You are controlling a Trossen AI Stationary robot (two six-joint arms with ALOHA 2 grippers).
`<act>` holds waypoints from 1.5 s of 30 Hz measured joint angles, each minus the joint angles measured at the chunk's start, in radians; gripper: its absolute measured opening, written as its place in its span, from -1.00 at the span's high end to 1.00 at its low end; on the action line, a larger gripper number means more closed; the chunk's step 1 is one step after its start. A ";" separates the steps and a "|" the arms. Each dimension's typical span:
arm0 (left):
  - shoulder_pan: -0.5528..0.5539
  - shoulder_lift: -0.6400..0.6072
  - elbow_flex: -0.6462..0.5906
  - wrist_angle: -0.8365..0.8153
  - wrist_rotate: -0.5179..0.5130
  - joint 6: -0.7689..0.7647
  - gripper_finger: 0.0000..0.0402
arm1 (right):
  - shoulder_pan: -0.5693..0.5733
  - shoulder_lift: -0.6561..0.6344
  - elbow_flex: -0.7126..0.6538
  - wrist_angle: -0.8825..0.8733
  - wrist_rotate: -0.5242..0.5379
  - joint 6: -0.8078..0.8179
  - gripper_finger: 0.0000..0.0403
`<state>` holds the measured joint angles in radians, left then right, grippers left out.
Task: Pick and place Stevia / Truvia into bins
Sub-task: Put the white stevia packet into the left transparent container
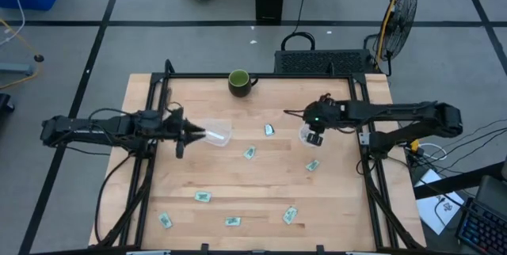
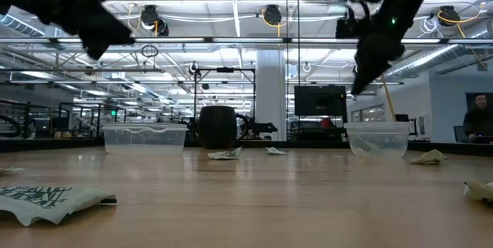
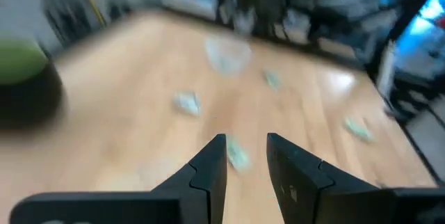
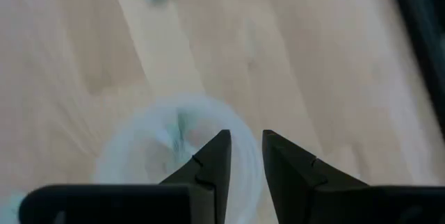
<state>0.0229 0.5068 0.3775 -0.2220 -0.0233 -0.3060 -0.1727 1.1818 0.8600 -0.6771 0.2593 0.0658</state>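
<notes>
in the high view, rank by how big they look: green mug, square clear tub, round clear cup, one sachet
1. Square clear tub
2. Green mug and round clear cup: look alike, and the right gripper partly covers the cup, so unranked
3. Sachet, clearly smallest

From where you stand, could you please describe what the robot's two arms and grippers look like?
Both arms are slim, dark and jointed, with black cables along them. The left gripper and right gripper each end in two flat, dark, angular fingers tapering to blunt tips. A small green light glows on the right arm's wrist.
</notes>
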 joint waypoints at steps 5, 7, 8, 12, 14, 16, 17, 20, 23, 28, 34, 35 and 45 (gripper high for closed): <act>-0.022 0.036 0.000 -0.164 0.024 -0.193 0.46 | 0.052 -0.074 0.000 0.250 -0.001 0.000 0.63; -0.044 0.066 0.000 -0.181 0.026 -0.205 0.46 | 0.072 -0.082 -0.010 0.388 -0.001 -0.001 0.63; -0.059 0.082 0.000 -0.182 0.031 -0.202 0.46 | 0.082 -0.083 -0.023 0.462 -0.001 -0.003 0.63; -0.126 0.152 0.000 -0.141 0.121 -0.205 0.46 | 0.109 -0.082 -0.109 0.730 -0.002 -0.007 0.63; -0.171 0.181 0.000 -0.093 0.196 -0.237 0.46 | 0.117 -0.083 -0.161 0.820 -0.002 -0.007 0.63; -0.227 0.203 0.006 -0.066 0.301 -0.307 0.46 | 0.124 -0.082 -0.216 0.879 -0.002 0.001 0.63; -0.258 0.213 0.009 -0.050 0.344 -0.358 0.46 | 0.128 -0.082 -0.243 0.906 -0.002 0.006 0.63; -0.368 0.238 0.023 -0.005 0.372 -0.530 0.46 | 0.143 -0.082 -0.318 0.990 -0.002 0.030 0.63; -0.474 0.269 0.029 -0.004 0.354 -0.690 0.46 | 0.157 -0.081 -0.389 1.083 -0.002 0.028 0.63; -0.628 0.363 0.029 -0.011 0.327 -0.981 0.46 | 0.161 -0.082 -0.438 1.244 -0.003 -0.007 0.63; -0.726 0.481 0.029 0.034 0.336 -1.214 0.46 | 0.161 -0.082 -0.438 1.293 -0.055 -0.009 0.63; -0.732 0.494 0.029 0.056 0.330 -1.232 0.46 | 0.162 -0.082 -0.438 1.302 -0.057 -0.013 0.63; -0.773 0.512 0.031 0.227 0.186 -1.272 0.46 | 0.161 -0.082 -0.438 1.460 -0.059 -0.093 0.63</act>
<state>-0.7502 1.0191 0.4083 0.0053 0.1629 -1.5785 -0.0113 1.1000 0.4221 0.7833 0.2005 -0.0272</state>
